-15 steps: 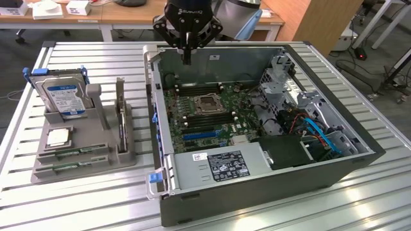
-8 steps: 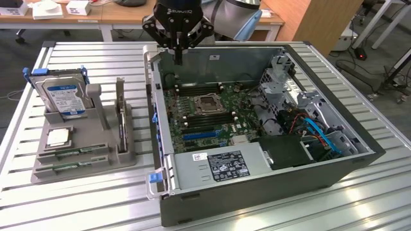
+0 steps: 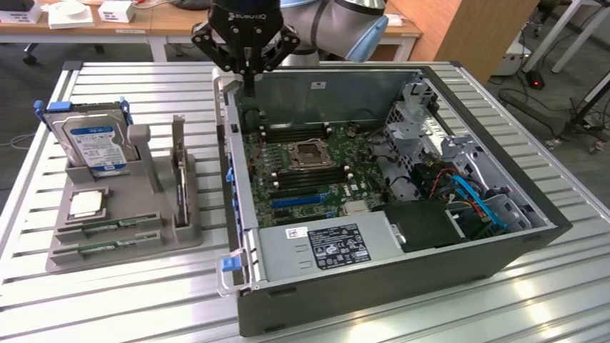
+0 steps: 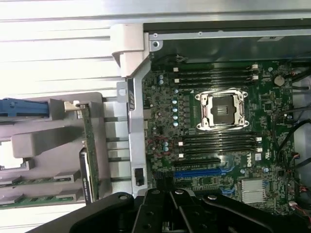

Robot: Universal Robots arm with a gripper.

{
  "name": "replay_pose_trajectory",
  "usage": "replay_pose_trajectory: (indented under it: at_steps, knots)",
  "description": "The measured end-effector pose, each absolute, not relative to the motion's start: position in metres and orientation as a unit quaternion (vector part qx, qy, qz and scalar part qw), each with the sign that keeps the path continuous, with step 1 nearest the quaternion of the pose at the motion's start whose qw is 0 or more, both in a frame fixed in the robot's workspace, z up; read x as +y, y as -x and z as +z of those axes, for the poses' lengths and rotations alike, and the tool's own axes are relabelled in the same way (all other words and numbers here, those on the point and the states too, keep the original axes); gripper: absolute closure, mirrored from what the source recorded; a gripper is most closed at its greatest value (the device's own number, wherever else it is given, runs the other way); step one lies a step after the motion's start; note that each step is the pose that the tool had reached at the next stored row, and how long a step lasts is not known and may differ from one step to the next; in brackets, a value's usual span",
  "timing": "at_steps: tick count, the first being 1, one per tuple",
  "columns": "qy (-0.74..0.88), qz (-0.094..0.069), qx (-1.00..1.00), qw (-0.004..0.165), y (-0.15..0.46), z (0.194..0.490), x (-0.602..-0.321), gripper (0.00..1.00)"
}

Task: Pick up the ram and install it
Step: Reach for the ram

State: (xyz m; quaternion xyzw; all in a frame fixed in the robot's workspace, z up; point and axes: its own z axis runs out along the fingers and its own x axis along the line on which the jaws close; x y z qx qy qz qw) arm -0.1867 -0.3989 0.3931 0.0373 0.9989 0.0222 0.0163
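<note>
"Exterior view first: where was the ram (image 3: 178, 171)?"

"On its long edge in the grey holder (image 3: 153, 246) on the bench (image 3: 553, 307), at the exterior view's left, left of centre in the frame. The hard drive (image 3: 96, 143) stood in the same holder, further back. The processor chip (image 3: 86, 206) lay in front of the drive, and the ram, two green sticks (image 3: 107, 227), lay low along the holder's near edge. Nothing gripped the ram."

"And the wrist view?"

"It showed the ram (image 4: 89, 145) edge-on, two thin green lines at the lower left, in the holder."

"The gripper (image 3: 250, 89)?"

"High in the upper middle of the exterior frame, over the case's far corner on the holder's side, well apart from the ram. Its jaws were pressed together with nothing between them."

"Which step was that, then?"

"I judged it the approach before the pick. The ram was not yet lifted, and the long black memory slots (image 3: 303, 179) on either side of the processor socket (image 3: 308, 153) looked bare."

"What would a pick call for?"

"Jaws spread enough to straddle the thin board, turned across its faces and brought down square on the top edge. A skewed bite could lever the stick in its groove. Seating it would need the stick held in line with a slot."
</note>
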Motion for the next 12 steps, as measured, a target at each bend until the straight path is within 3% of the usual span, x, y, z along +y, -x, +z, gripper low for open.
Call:
replay_pose_trajectory:
  at_steps: [12]
  knots:
    - [-0.037, 0.022, 0.999, 0.022, 0.222, 0.393, -0.399, 0.91]
